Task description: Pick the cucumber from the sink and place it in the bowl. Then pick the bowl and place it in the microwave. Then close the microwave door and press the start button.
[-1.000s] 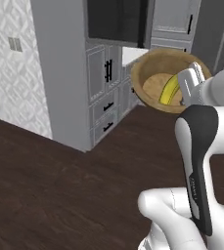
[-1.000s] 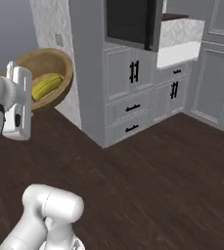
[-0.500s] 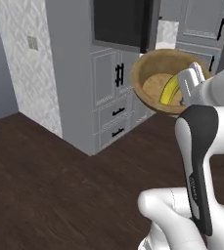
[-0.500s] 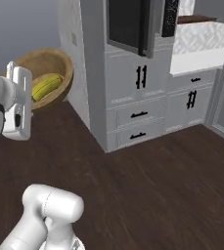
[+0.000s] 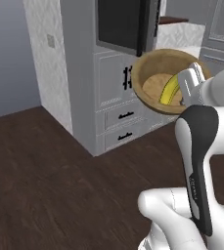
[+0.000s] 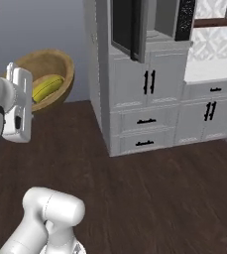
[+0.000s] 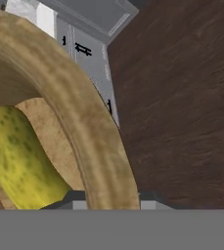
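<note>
Hand view showed the tool (image 7: 106, 197) clamped on the rim of the bowl (image 7: 91, 127), one finger either side of the thick, grained wooden wall. Inside lay the cucumber (image 7: 18, 156), curved, yellow and speckled. From the left base view the bowl hung tilted above open dark plank floor (image 5: 50, 180), near the microwave door (image 5: 121, 24), whose edge jutted from panelled grey cabinets (image 5: 113, 93).

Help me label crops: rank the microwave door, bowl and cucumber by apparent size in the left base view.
1. Microwave door, cut off by the top edge.
2. Bowl, nearer the camera, so it looms.
3. Cucumber, inside the bowl.
</note>
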